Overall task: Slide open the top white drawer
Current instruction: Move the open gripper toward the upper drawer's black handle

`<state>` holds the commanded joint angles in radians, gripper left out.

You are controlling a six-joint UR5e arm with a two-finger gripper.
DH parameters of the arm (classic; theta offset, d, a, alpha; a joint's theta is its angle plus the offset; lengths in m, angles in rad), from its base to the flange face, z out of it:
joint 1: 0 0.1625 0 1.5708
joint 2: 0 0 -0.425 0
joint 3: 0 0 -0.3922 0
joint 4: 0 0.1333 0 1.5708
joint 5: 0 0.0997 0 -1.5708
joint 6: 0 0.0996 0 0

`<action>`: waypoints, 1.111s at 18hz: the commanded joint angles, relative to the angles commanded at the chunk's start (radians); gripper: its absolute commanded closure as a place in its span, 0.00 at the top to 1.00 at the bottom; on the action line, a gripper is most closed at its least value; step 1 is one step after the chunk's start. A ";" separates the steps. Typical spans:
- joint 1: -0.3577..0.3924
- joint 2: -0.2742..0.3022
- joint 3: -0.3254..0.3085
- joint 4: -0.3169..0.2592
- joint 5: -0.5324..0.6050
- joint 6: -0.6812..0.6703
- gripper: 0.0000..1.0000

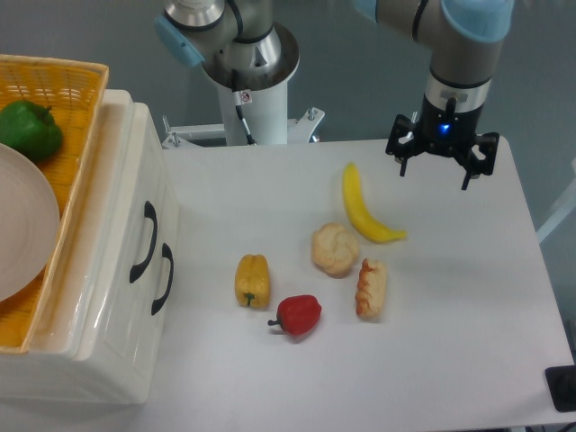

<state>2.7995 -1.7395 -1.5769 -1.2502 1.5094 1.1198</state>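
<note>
The cream-white cabinet stands at the table's left edge, its front facing right. The top white drawer looks shut, flush with the cabinet front, and carries a black curved handle. The lower drawer's handle sits just right of it and lower. My gripper hangs far to the right, over the back right of the table. It points down, is open, and has nothing between its fingers. A wide stretch of table lies between it and the drawer.
A yellow wicker basket on the cabinet top holds a green pepper and a white plate. On the table lie a banana, a bun, a hot dog, a yellow pepper and a red pepper.
</note>
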 joint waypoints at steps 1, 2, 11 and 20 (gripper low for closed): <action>0.000 0.000 -0.003 0.002 0.002 0.000 1.00; -0.002 0.000 -0.003 0.002 0.002 0.000 1.00; -0.014 -0.002 -0.043 0.003 -0.002 -0.003 1.00; -0.015 0.005 -0.089 0.003 0.002 -0.002 1.00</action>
<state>2.7842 -1.7350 -1.6659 -1.2471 1.5110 1.1183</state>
